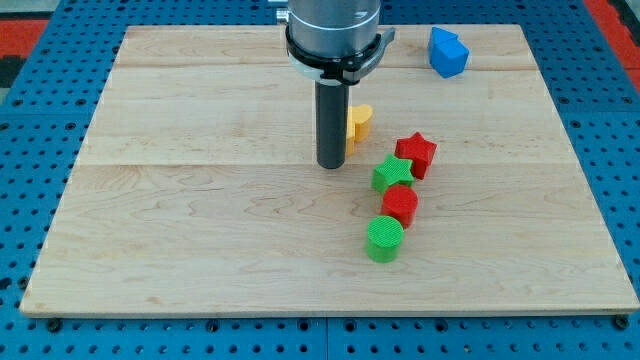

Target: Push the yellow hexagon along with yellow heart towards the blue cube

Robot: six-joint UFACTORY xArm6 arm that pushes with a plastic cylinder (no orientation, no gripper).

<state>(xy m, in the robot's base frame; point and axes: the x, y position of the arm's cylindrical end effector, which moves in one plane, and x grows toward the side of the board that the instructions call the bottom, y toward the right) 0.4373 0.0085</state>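
My tip (331,165) rests on the wooden board (180,220) near its middle. A yellow block (360,121) sits just right of the rod and a little toward the view's top, partly hidden behind it. I cannot make out its shape, nor whether a second yellow block lies behind the rod. The blue cube (448,52) is at the view's top right, well away from the yellow block and the tip.
A red star (417,154) and a green star (392,173) lie right of the tip. Below them are a red cylinder (400,205) and a green cylinder (385,239). The arm's grey body (333,25) hangs over the board's top middle.
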